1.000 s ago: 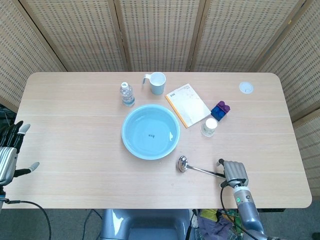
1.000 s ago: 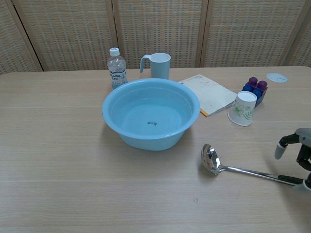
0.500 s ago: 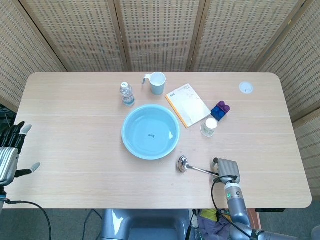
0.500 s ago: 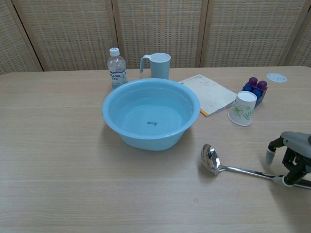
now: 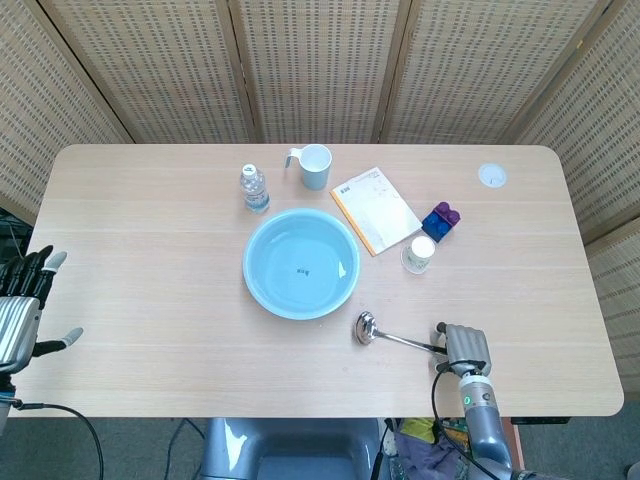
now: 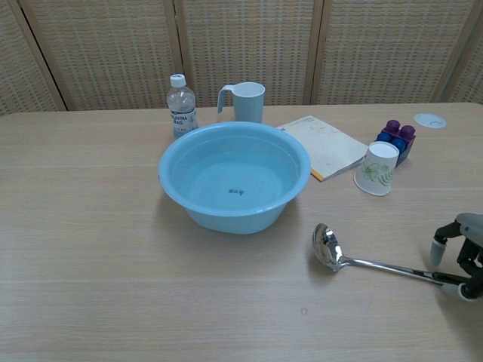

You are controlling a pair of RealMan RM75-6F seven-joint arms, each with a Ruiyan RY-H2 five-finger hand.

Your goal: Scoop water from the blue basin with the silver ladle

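Right hand (image 6: 460,256) sits at the near right table edge, fingers curled down over the far end of the ladle (image 6: 370,262) handle; whether they actually clamp it or only touch it cannot be told. Ladle lies flat on the table (image 5: 150,250), thin polished metal stem, round mirror-bright bowl pointing left toward the basin (image 5: 300,263), near it but apart. Basin is smooth pale-blue plastic, round with a rolled rim, shallow clear water inside and a small dark mark at the bottom. Behind it stand a small clear bottle (image 6: 180,105) with a white cap and a light-blue mug (image 6: 245,101). To the right lie a booklet (image 5: 376,209), an upside-down paper cup (image 6: 376,168) with a leaf print, and purple-blue blocks (image 6: 397,139). Left hand (image 5: 22,305) hangs off the left table edge, fingers spread, holding nothing. Table is pale wood grain; woven screens behind.
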